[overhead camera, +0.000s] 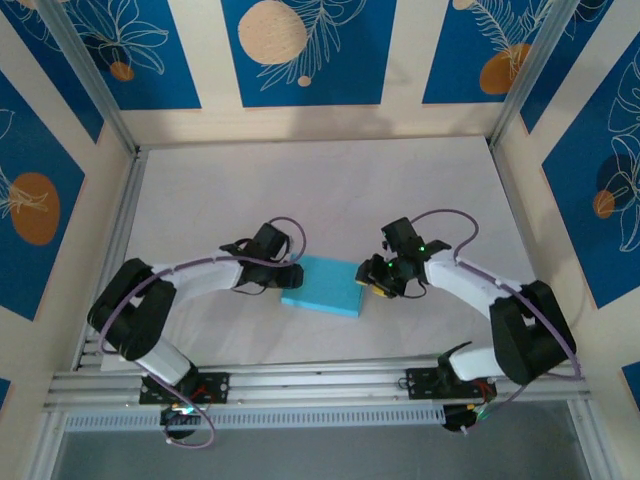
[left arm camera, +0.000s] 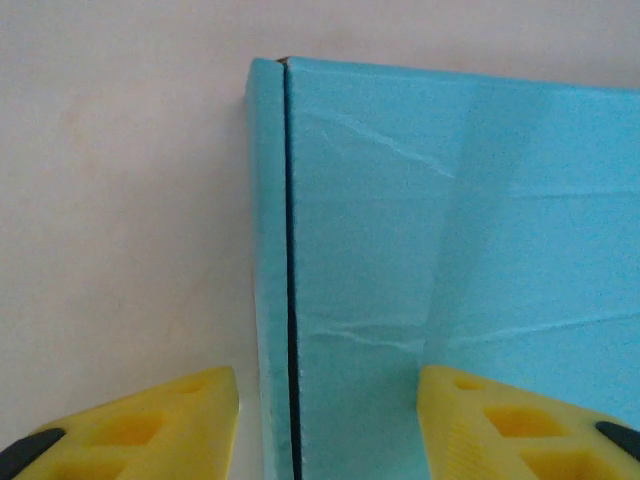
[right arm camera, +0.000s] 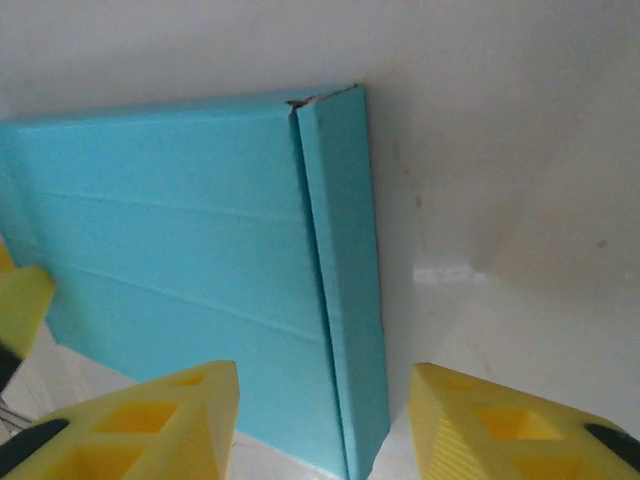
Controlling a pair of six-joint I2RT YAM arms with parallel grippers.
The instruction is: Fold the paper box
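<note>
White table (overhead camera: pixel 300 190) under the paper box (overhead camera: pixel 322 285); walls w/ blue leaf-print panels (overhead camera: pixel 300 50) beyond it. Box light blue, folded shut and lying flat, so inside is hidden. Left gripper (left arm camera: pixel 326 372) at box's left edge, fingers spread either side of it. Right gripper (right arm camera: pixel 325 367) at box's right edge, also spread.

Matt, lightly creased card paper box (overhead camera: pixel 322 286); smooth, faintly glossy table (overhead camera: pixel 300 180).

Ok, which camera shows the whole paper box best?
The top external view: almost the whole paper box is in frame. The left wrist view shows one edge seam close up, the right wrist view the opposite side wall.
</note>
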